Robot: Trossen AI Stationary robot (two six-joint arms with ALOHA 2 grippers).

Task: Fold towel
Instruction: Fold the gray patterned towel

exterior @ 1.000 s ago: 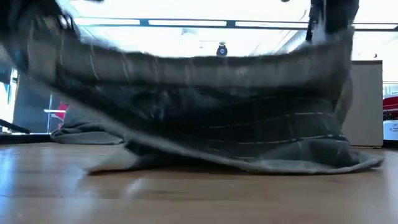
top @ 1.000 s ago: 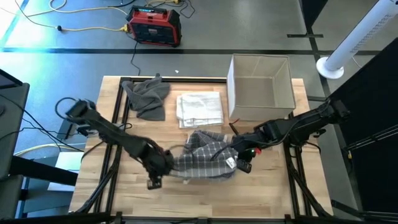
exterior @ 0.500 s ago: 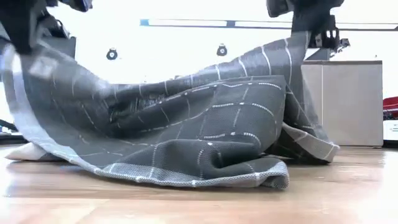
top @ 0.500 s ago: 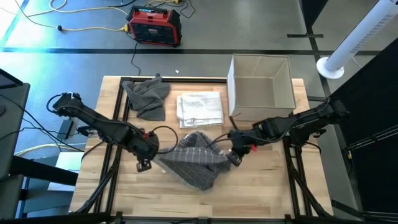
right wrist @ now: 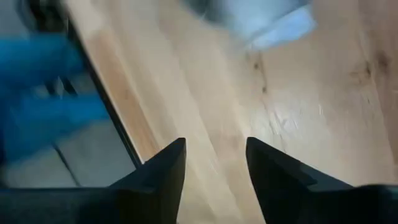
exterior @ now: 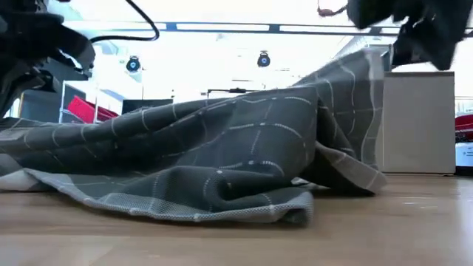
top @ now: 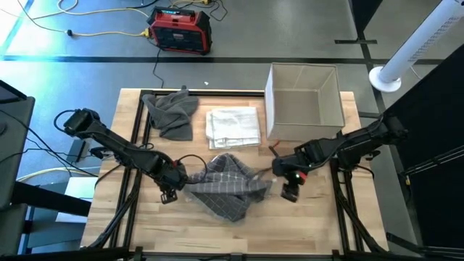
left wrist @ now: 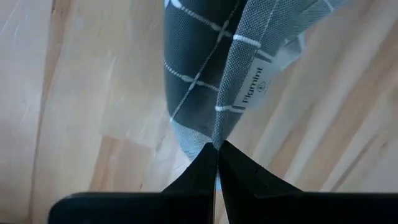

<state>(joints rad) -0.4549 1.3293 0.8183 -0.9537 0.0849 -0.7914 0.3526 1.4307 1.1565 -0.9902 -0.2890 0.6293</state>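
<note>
High view: the grey checked towel (top: 228,190) lies rumpled on the wooden surface (top: 319,217), between the left gripper (top: 172,190) at its left edge and the right gripper (top: 290,190), just off its right edge.

Low view: the towel (exterior: 214,166) is heaped, one corner raised.

Left wrist view: fingers (left wrist: 202,171) pinch the towel's hem.

Right wrist view: fingers (right wrist: 165,168) parted, holding nothing, over bare surface.
</note>
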